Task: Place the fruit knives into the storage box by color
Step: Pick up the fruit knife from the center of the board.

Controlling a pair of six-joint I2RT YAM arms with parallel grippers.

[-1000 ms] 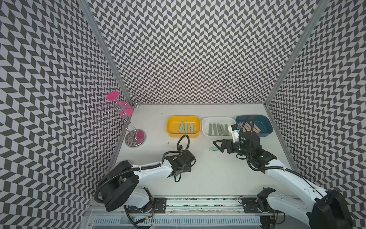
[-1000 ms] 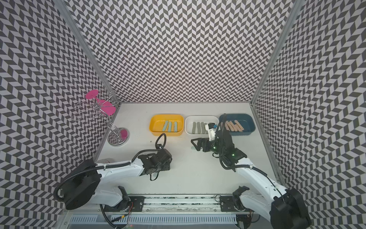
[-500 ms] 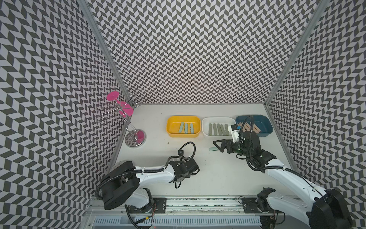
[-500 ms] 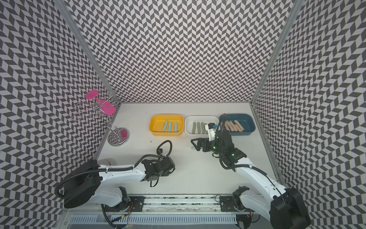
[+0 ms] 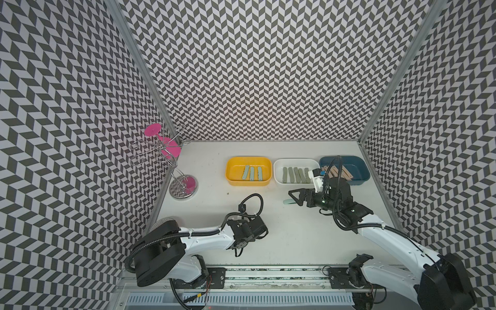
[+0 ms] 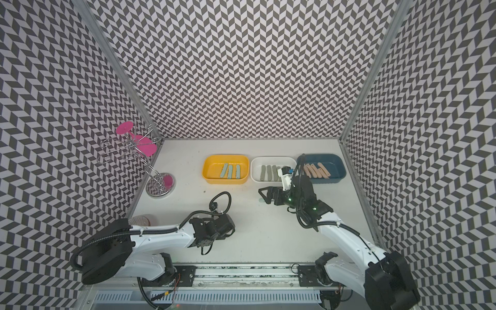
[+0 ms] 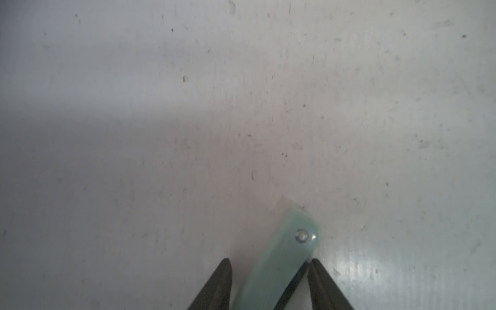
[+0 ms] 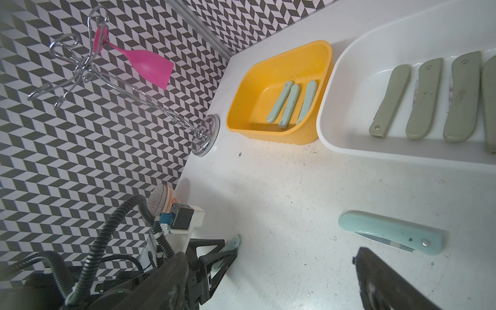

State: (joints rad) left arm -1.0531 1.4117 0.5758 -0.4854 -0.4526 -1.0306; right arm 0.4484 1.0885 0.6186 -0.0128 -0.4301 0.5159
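A mint-blue fruit knife [image 7: 279, 263] lies slantwise between the dark fingertips [image 7: 224, 276] of my left gripper [image 7: 269, 264], which is shut on it low over the table's front middle. The same gripper [image 8: 228, 253] shows in the right wrist view. My right gripper [image 5: 295, 198] hangs open over a second mint-blue fruit knife [image 8: 389, 236], which lies flat on the table just past one fingertip. The yellow box [image 5: 248, 160] holds three mint-blue knives [image 5: 252, 173]. Several sage ones [image 5: 295, 175] lie in the white box [image 5: 295, 161]. The blue box [image 5: 359, 164] holds peach ones [image 5: 341, 171].
A wire glass rack [image 5: 161, 151] with pink glasses stands at the back left, its round base [image 5: 183, 186] on the table. A striped cup [image 6: 139, 220] sits by my left arm's base. Patterned walls close in three sides.
My left gripper has drawn back toward the table's front edge and its jaws have narrowed onto the mint-blue knife. The right arm has not moved.
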